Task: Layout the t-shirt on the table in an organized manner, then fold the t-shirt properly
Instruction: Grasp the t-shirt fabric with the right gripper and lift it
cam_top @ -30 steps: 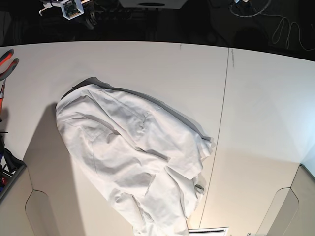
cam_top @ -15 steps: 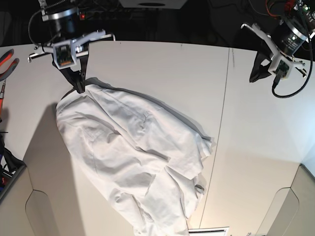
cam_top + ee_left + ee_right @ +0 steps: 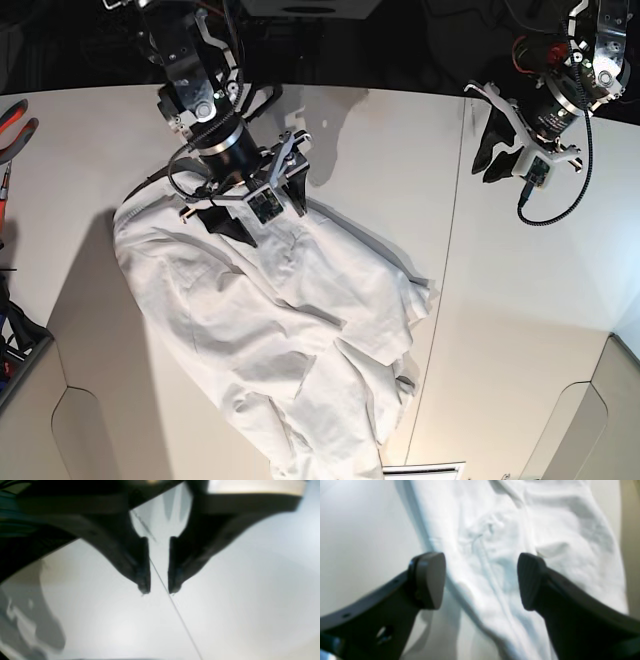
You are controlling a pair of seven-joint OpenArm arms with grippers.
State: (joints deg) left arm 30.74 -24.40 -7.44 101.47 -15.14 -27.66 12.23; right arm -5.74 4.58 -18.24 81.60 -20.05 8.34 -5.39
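Observation:
The white t-shirt (image 3: 280,330) lies crumpled in a long heap on the white table (image 3: 380,140), running from upper left to the front edge. My right gripper (image 3: 258,212) hovers over the heap's upper end, open. In the right wrist view its two pads (image 3: 430,580) stand wide apart with wrinkled t-shirt (image 3: 495,542) below them and nothing pinched. My left gripper (image 3: 492,152) is far from the cloth, at the back right. Its fingertips (image 3: 143,587) point down at bare table (image 3: 237,592) on either side of the seam line (image 3: 175,607), a narrow empty gap between them.
Orange-handled pliers (image 3: 14,125) lie at the table's left edge, with a dark bin (image 3: 15,350) below them. The thin seam (image 3: 448,260) runs front to back, right of the shirt. Cut-out corners (image 3: 85,430) (image 3: 580,420) mark the front. Cables hang behind the back edge.
The right arm swung from the shirt's top-left corner to above its upper edge and its jaws opened wide. The left gripper shifted left toward the seam and parted slightly.

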